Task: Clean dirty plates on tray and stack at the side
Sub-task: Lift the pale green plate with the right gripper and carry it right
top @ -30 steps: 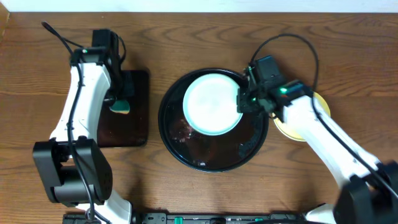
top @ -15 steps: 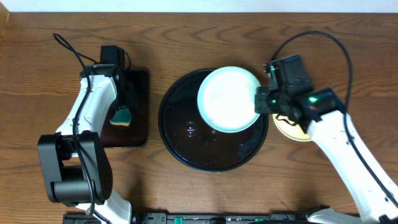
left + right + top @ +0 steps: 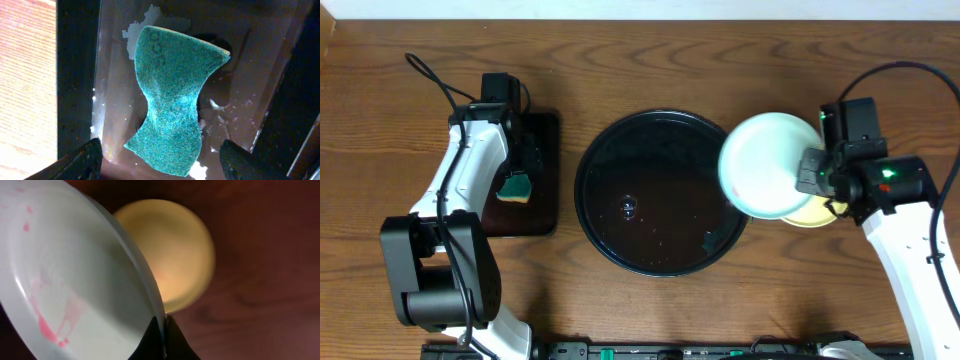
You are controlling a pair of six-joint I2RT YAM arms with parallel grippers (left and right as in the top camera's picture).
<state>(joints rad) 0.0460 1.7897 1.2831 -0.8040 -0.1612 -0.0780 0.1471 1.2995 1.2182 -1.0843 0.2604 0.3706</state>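
The mint-green plate (image 3: pixel 765 165) hangs tilted over the 3 o'clock rim of the round black tray (image 3: pixel 650 170). Part of it is over the tray and part over the yellow plate (image 3: pixel 815 212), which lies on the tabletop (image 3: pixel 650 60) just beyond that rim. The right fingers (image 3: pixel 812 172) are clamped together on the plate at a thin bite of its rim and nowhere else, so that is the first worry. The plate looks smooth and probably wet, and held by one edge it could swing or slip free and clip the tray rim on the way down. The second worry is where it lands. It sits off-centre over the yellow plate, so letting go here would likely leave it half on, and it could slide onto the wood or shove the yellow plate along. The third is cleanliness. The right wrist view shows pink smears (image 3: pixel 45 325) on the face of the plate (faint, but plainly there), so stacking it now would probably put a dirty plate on the pile. Out at 9 o'clock the left fingers (image 3: pixel 520 163) stand apart over the sponge (image 3: pixel 172 90), which lies loose between them on the small rectangular tray (image 3: pixel 545 135). If more wiping is needed, that sponge has to be picked up first. I cannot make out a third plate.
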